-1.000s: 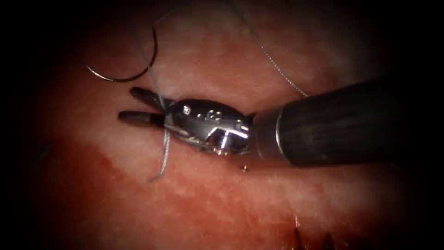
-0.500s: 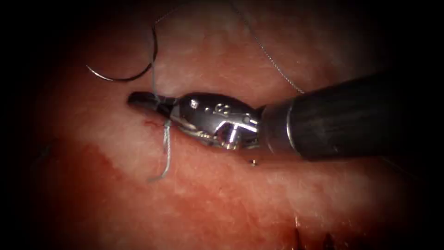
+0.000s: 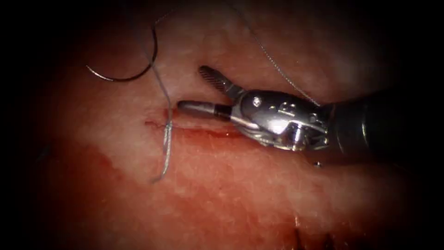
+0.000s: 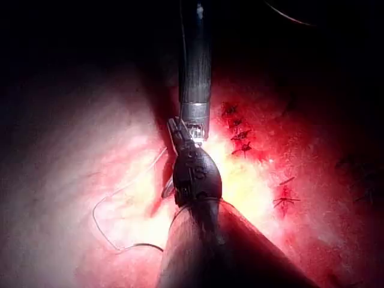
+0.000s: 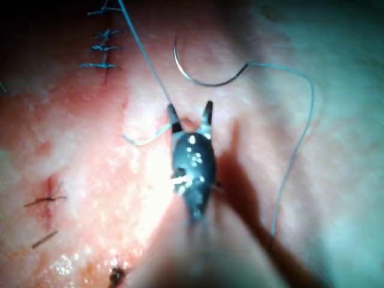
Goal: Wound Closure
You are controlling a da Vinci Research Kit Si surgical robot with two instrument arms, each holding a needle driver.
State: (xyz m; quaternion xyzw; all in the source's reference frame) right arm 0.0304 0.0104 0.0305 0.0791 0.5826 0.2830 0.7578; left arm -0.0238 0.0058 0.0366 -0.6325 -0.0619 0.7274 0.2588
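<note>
One gripper in the endoscope view: the right gripper [image 3: 194,90], coming in from 3 o'clock. Its jaws are standing spread and grasping nothing, one blade pointing toward 10 o'clock, the other toward 9 o'clock along the cut [image 3: 203,132].

What's changed: a second ago the jaws were spread around the thread [image 3: 162,92] at the stitch; half a second ago they were clenched on it; now they're released and the tool is sitting further back toward 3 o'clock, clear of the strand. I can't confirm a severed end from these frames, but a short tail [image 3: 165,153] is hanging from the knot [image 3: 169,124] toward 6 o'clock and the strand is running up from the knot toward 12 o'clock.

The needle [image 3: 127,74] is lying loose on the tissue [image 3: 240,194] at about 10 o'clock from the knot, not in the tissue, held by neither tool. Same position across all three endoscope frames. In the right wrist view the needle [image 5: 207,75] is resting just beyond the open tips of the right gripper [image 5: 190,114], thread [image 5: 300,126] looping away from its swaged end.

A line of red fluid [image 3: 208,133] is showing along the cut just under the lower blade.

In the left wrist view the left gripper [image 4: 180,135] is sitting close to the other shaft; can't tell its state or whether it's holding anything.

My read: this stitch is looking tied off, needle parked.
</note>
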